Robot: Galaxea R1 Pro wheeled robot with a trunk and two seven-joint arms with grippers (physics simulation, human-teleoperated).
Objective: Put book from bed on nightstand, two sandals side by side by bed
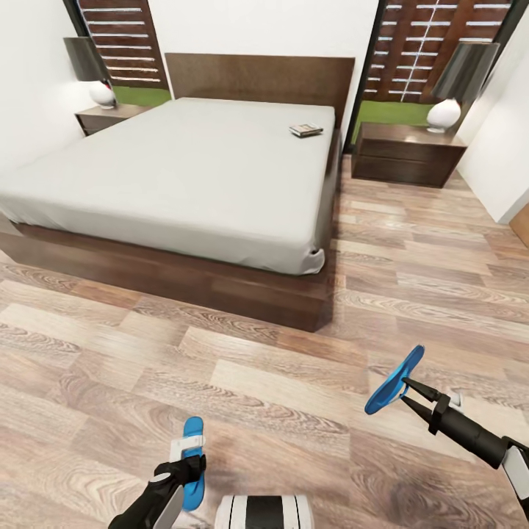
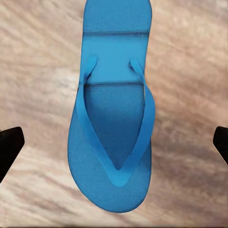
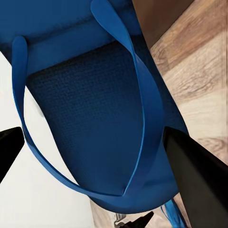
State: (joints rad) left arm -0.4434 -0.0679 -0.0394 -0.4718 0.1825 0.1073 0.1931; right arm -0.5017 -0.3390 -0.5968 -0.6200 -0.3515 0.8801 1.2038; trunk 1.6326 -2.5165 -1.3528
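While the head camera faced the bed from the floor beyond its foot, the following was recorded.

Bed (image 1: 184, 162): a low dark wooden frame with a grey mattress, its headboard against the far wall.
Book (image 1: 306, 130): it lay flat on the mattress, near the right edge and close to the headboard corner.
Right nightstand (image 1: 406, 153): it stood beside the bed's right side at the far wall, with a white-based lamp (image 1: 444, 114) on its top.
Left nightstand (image 1: 110, 115): it stood at the bed's far left corner and also carried a lamp.
First sandal (image 1: 193, 463): it lay flat on the wood floor (image 1: 279, 382), straps up, well apart from the foot of the bed.
Left gripper (image 1: 185, 470): it hung directly over that sandal; in the left wrist view the sandal (image 2: 114, 128) sat between the two dark fingertips (image 2: 9, 142), which were spread wide and clear of it.
Second sandal (image 1: 395, 380): it was raised off the floor and tilted on edge, off the bed's near right corner.
Right gripper (image 1: 406, 387): its fingers pinched that sandal near its middle, at the straps; the right wrist view showed the sole (image 3: 95, 114) and a finger (image 3: 190, 166) against its edge.
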